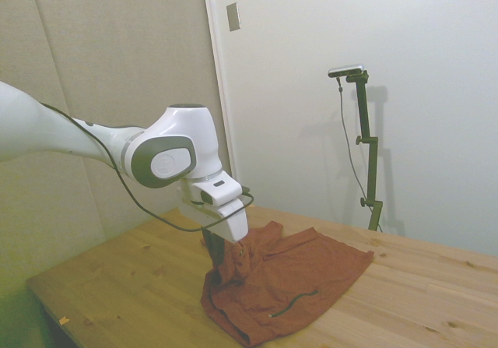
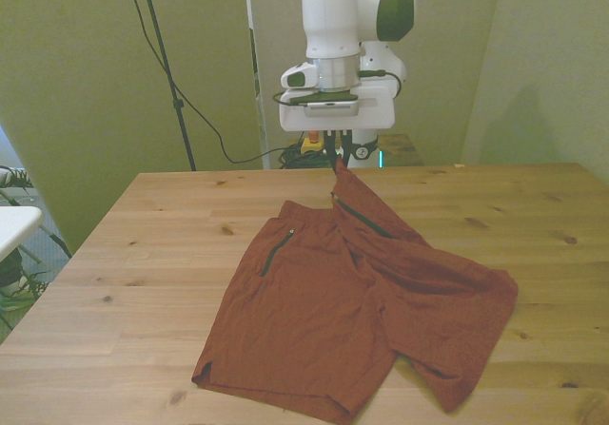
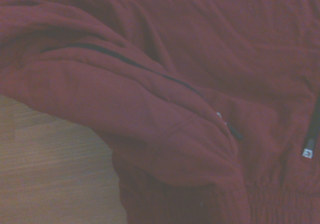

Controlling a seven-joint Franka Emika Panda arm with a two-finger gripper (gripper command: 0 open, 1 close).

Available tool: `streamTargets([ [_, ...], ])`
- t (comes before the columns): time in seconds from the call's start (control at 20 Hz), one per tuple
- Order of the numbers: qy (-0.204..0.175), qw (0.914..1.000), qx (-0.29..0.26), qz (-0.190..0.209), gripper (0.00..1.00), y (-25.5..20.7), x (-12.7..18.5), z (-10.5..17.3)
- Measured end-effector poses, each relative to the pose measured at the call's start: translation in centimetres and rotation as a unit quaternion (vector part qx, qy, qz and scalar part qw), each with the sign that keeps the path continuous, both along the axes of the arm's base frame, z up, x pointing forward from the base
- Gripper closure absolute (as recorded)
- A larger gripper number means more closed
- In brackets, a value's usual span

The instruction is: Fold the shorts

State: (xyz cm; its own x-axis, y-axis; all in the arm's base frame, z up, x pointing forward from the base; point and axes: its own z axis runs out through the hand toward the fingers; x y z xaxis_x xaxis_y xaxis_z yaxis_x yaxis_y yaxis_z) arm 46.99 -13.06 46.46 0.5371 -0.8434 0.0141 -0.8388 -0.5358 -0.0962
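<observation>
Gripper (image 2: 335,159) pinching waistband corner of shorts (image 2: 333,320) above table (image 2: 143,254); thin hold, risks slipping out or dragging whole garment.

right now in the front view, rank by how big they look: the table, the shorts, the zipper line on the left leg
1. table
2. shorts
3. zipper line, far smaller than either

The shorts (image 2: 324,320) are soft, matt, creased cloth on a smooth, knotty pale wooden table (image 2: 143,254).
</observation>
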Motion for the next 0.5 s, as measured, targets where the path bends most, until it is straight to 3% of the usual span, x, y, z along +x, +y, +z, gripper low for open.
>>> streamTargets([
  [0.25,0.003,0.999,0.033,-0.029,1.0,-4.1,-1.1,-1.2],
  [0.3,0.008,0.9985,0.041,-0.034,0.0,-5.1,-1.3,-2.0],
  [0.5,0.042,0.9952,0.061,-0.064,0.0,-8.6,-1.6,-6.2],
])
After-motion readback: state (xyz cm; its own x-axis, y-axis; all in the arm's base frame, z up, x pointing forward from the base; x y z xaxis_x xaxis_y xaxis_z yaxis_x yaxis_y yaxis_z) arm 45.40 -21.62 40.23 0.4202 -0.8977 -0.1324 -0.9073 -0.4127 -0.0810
